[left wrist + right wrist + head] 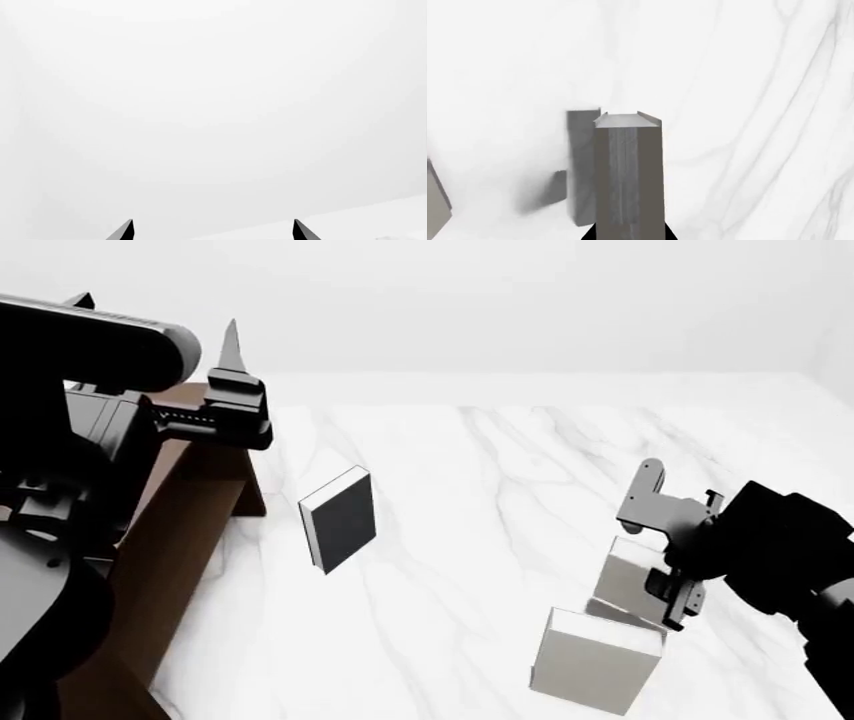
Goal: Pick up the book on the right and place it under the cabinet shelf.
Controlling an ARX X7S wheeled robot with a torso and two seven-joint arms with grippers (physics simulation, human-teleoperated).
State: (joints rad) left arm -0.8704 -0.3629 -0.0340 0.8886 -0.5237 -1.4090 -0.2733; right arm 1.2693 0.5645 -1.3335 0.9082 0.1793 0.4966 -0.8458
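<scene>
The pick-up step is being carried out. In the head view, the right gripper (657,575) is being seen closed around the grey book (627,580), which is being held upright just beside a second grey book (594,660) standing nearer the robot. The right wrist view is showing what the head view cannot: the held book's edge (627,175) filling the space directly ahead of the claw, with the marble table (747,75) beyond. The cabinet shelf (187,510) is standing well apart, far to the claw's left. Next, a lift and a long leftward carry are being called for. The left gripper (212,231) is being held open and empty, 2 tips apart.
</scene>
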